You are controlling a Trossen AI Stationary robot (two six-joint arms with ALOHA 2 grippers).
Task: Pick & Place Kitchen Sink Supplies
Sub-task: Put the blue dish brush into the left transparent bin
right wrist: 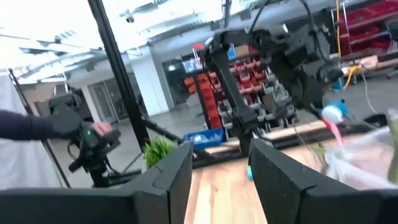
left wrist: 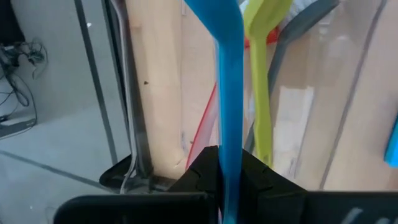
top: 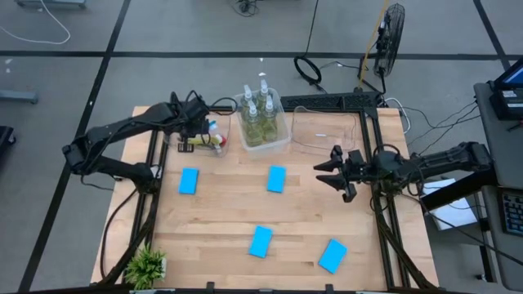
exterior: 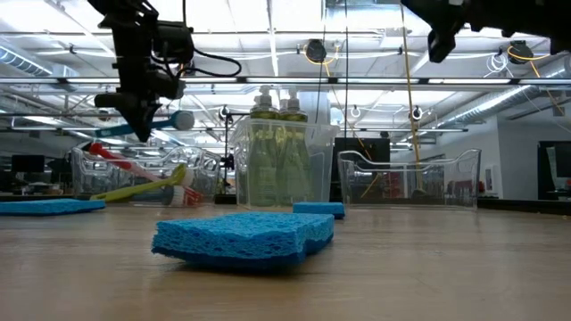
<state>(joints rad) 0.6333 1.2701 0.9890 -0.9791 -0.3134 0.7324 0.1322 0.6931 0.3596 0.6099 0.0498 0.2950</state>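
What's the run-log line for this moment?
left gripper: shut on blue brush, over brush bin | right gripper: open, empty, waiting

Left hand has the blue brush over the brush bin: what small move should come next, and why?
Probably lower and release. The left hand is shut on the blue brush, above the clear bin already holding the yellow brush and red brush.

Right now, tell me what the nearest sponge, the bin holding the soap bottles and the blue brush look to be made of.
Nearest sponge: soft blue foam, probably cellulose; matte, pitted with open pores. Bin: clear hard plastic, glossy; the soap bottles show straight through its walls. Blue brush, pinched in the left claw: apparently moulded plastic, smooth with a slight sheen and even colour.
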